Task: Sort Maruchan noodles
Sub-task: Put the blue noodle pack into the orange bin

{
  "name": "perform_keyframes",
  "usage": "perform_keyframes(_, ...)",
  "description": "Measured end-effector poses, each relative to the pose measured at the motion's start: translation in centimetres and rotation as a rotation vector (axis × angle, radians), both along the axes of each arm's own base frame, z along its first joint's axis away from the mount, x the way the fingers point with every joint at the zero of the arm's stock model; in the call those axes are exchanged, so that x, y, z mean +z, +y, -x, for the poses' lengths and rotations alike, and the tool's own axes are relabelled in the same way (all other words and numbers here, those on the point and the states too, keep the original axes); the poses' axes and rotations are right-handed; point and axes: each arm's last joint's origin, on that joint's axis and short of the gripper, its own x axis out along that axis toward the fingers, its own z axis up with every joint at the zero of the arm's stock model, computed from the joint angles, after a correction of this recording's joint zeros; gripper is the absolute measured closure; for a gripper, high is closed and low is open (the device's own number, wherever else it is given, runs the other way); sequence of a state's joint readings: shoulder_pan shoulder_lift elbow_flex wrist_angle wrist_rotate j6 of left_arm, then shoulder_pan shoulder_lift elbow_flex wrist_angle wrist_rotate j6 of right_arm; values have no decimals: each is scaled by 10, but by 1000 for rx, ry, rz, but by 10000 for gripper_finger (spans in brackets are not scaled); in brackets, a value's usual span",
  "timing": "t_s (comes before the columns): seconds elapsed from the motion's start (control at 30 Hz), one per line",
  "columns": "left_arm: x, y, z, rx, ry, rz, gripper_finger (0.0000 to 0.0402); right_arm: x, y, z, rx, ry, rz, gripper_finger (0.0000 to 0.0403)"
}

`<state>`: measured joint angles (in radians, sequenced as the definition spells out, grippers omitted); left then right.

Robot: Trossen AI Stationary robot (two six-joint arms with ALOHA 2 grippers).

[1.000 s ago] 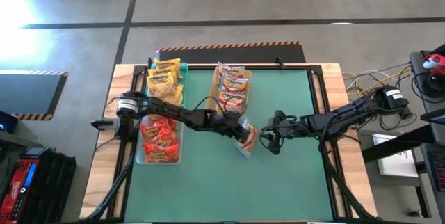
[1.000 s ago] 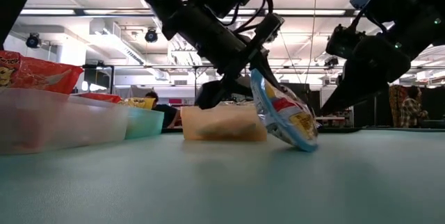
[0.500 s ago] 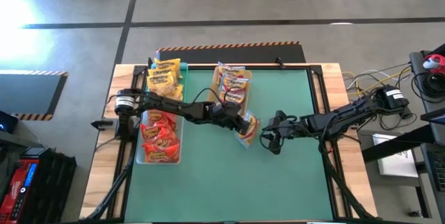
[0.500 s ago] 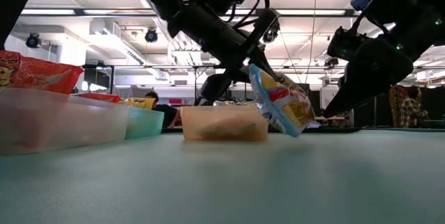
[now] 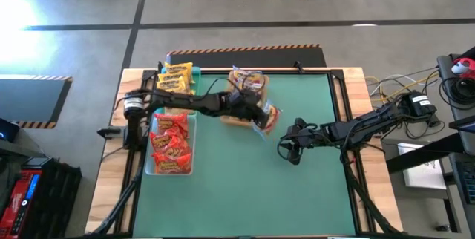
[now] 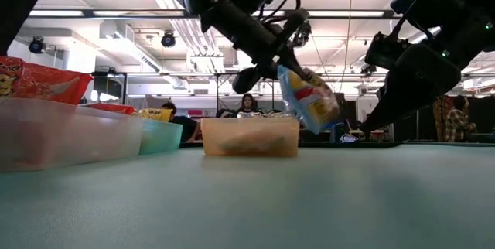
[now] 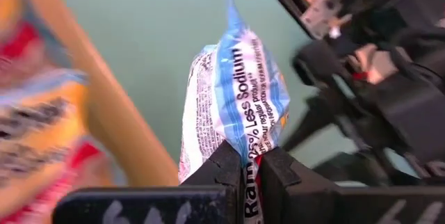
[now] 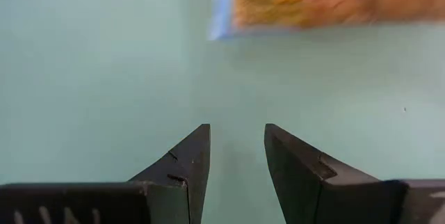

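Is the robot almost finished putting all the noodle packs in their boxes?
Nearly, it seems. Yellow packets fill the teal tray, red packets fill the clear tray, and some sit in the tan tray. The left gripper is shut on one blue-edged packet, lifted beside the tan tray. The right gripper waits open over bare mat. No loose packets show on the table.

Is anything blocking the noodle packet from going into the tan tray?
Nothing visible. The left end effector holds the packet in the air, right beside the tan tray, with only open space between them.
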<state>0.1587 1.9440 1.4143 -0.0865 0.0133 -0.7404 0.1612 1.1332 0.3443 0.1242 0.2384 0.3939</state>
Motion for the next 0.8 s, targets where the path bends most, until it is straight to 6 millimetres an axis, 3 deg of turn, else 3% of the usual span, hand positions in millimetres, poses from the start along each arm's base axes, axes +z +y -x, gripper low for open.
perform_keyframes(0.23, 27, 38, 14, -47, -29, -101, 399, -1, 0, 1, -5, 10, -3, 275)
perform_keyframes(0.4, 42, 60, 40, -196, 67, -198, 400, -1, 0, 1, -15, 11, -5, 275)
perform_keyframes(0.6, 37, 71, 73, -403, 311, -278, 400, -1, -1, 1, -45, 7, 6, 275)
perform_keyframes(0.8, 30, 71, 76, -604, 311, -342, 400, -1, -3, 1, -77, 2, 34, 275)
